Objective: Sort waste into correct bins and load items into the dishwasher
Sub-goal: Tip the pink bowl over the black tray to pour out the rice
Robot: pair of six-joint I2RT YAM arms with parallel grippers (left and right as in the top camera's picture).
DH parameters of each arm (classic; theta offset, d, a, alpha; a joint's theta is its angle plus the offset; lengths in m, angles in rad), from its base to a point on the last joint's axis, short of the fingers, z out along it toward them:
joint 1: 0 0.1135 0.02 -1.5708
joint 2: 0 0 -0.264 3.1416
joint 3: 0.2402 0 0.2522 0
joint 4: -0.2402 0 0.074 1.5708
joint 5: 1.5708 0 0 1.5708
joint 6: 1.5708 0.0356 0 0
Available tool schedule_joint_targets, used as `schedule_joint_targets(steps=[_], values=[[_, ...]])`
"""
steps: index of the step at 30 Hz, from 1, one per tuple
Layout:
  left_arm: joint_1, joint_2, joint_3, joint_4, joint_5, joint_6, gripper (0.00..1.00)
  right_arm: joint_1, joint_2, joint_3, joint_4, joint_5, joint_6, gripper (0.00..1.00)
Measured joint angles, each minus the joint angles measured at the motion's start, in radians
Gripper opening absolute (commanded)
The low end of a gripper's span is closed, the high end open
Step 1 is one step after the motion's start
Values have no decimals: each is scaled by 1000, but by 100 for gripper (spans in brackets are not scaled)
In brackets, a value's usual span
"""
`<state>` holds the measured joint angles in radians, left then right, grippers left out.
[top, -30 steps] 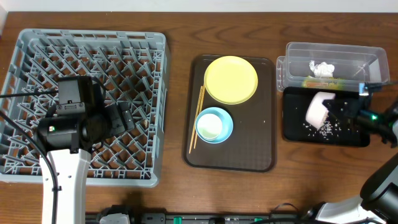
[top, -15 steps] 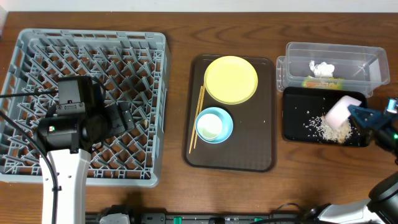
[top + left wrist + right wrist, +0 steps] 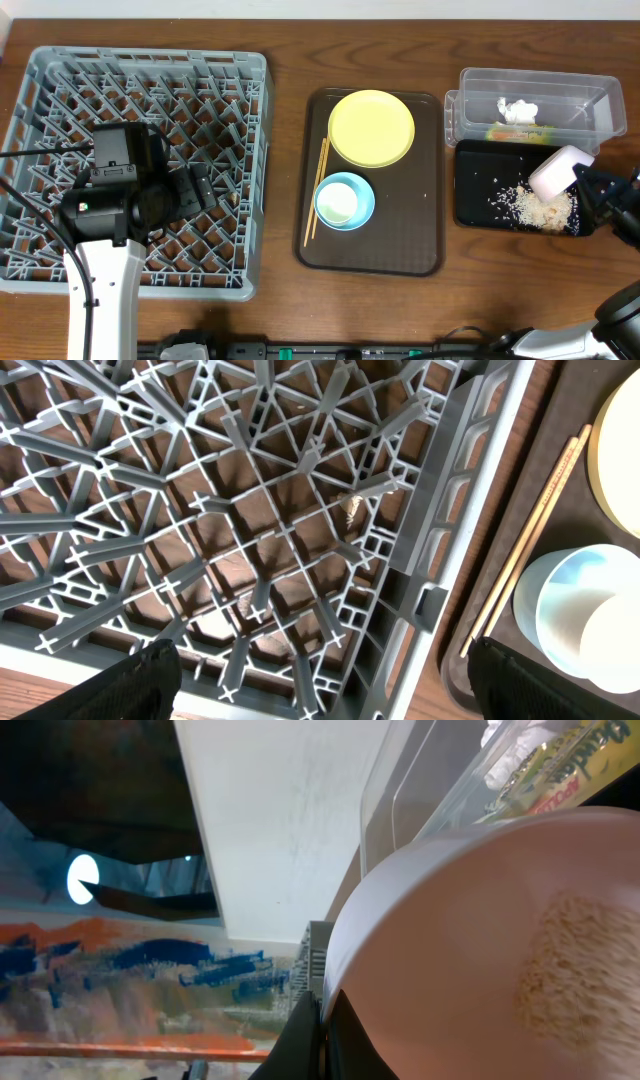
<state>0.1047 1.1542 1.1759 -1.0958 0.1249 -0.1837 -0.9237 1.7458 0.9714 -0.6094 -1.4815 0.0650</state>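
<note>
— Above the worktop [image 3: 280, 300], at its right edge: what has the right pincer [image 3: 578, 180] got?
— It is clamped on the rim of the white bowl [image 3: 558, 170], which is tipped over the black tray [image 3: 470, 200]. Some rice [image 3: 530, 205] lies heaped beneath it. Behind, the napkin [image 3: 517, 108] and wrapper [image 3: 512, 131] sit in the tub [image 3: 600, 95].
— And the dishes?
— On the brown tray [image 3: 420, 230] wait the plate [image 3: 371, 128], the chopsticks [image 3: 318, 190] and the blue bowl [image 3: 358, 190] with the cup [image 3: 338, 204] inside. Over the rack [image 3: 60, 80] hangs the left pincer [image 3: 203, 186].
— Left wrist view?
— Its fingers [image 3: 150, 680] stand wide with nothing between them. Rack pegs are below, near the edge beside the chopsticks and blue bowl.
— Right wrist view?
— The fingers [image 3: 305, 1045] pinch only a thin bit of the bowl's rim, and a patch of rice clings inside.
— So what could go wrong?
— I'd judge that if the bowl goes to the rack now, that rice drops onto the worktop or among the pegs. The bowl also hangs near the tray's right end, so a hard shake could throw grains over the edge. And so slim a pinch on a tilted bowl might let it swivel or slip.
</note>
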Motion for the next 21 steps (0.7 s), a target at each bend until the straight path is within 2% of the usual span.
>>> schedule_joint_targets(steps=[9, 21], values=[[0, 0, 0, 0, 0, 0, 93, 37, 0, 0, 13, -18, 29, 1], [0, 0, 0, 0, 0, 0, 93, 9, 0, -1, 64, 60, 373, 1]])
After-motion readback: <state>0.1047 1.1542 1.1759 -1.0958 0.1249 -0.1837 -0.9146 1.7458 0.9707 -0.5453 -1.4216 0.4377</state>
